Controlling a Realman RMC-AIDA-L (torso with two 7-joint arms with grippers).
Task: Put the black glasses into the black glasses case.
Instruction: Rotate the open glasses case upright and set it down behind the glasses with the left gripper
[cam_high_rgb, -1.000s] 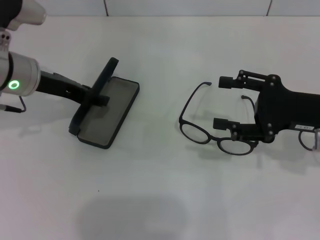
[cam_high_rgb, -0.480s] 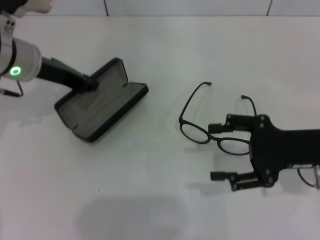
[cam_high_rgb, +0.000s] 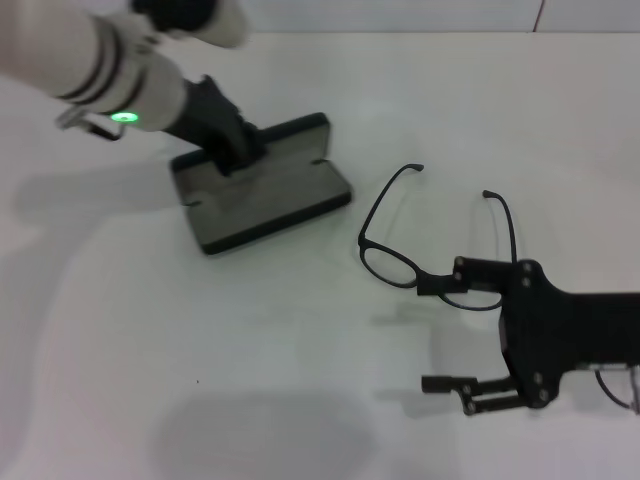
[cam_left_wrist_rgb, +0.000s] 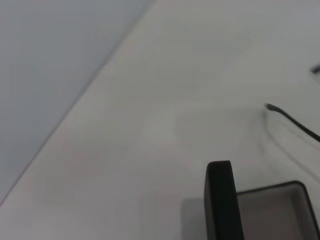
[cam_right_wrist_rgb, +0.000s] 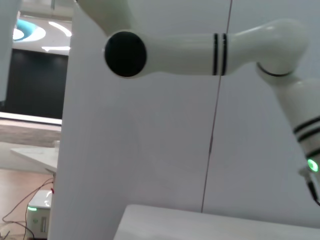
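The black glasses (cam_high_rgb: 405, 250) lie open on the white table, right of centre, temple arms pointing away from me. The black glasses case (cam_high_rgb: 270, 195) lies open to their left, grey lining up, lid raised along its far side. My left gripper (cam_high_rgb: 235, 150) is shut on the case's far left edge. The left wrist view shows the case's grey lining (cam_left_wrist_rgb: 272, 212) and one temple tip of the glasses (cam_left_wrist_rgb: 292, 119). My right gripper (cam_high_rgb: 445, 335) is open and empty on the near side of the glasses, with one finger (cam_high_rgb: 440, 285) at the glasses' right lens.
The white table (cam_high_rgb: 300, 400) runs to a pale wall at the back. The right wrist view shows that wall, the left arm (cam_right_wrist_rgb: 200, 47) and the table's far edge.
My left arm has swung the open case to the right, closer to the glasses, and turned it. My right gripper drew back from over the glasses toward the near side. The glasses have not moved.
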